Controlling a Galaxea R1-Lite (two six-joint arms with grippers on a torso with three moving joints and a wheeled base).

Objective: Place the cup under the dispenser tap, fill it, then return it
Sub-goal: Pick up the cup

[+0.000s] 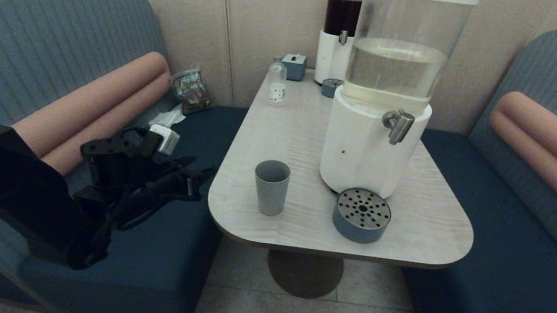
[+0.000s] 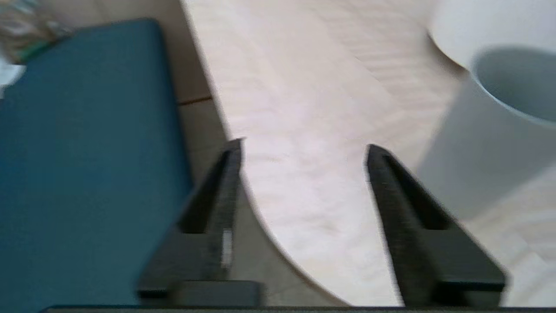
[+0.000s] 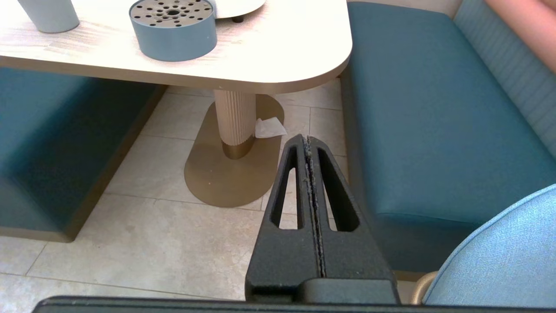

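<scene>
Left gripper has its jaws spread wide at the bench edge, the cup just off to one side at center-left of the bench. I'd swing over to straddle the cup mid-height, squarely, before closing. Right gripper sits parked low, jaws pressed together. Dispenser tap hangs above the drip tray; cup's inside is partly visible.

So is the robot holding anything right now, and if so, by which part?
Nothing is held. The left gripper is open beside the cup, not touching it; the right gripper is shut on nothing, low beside the table.
</scene>
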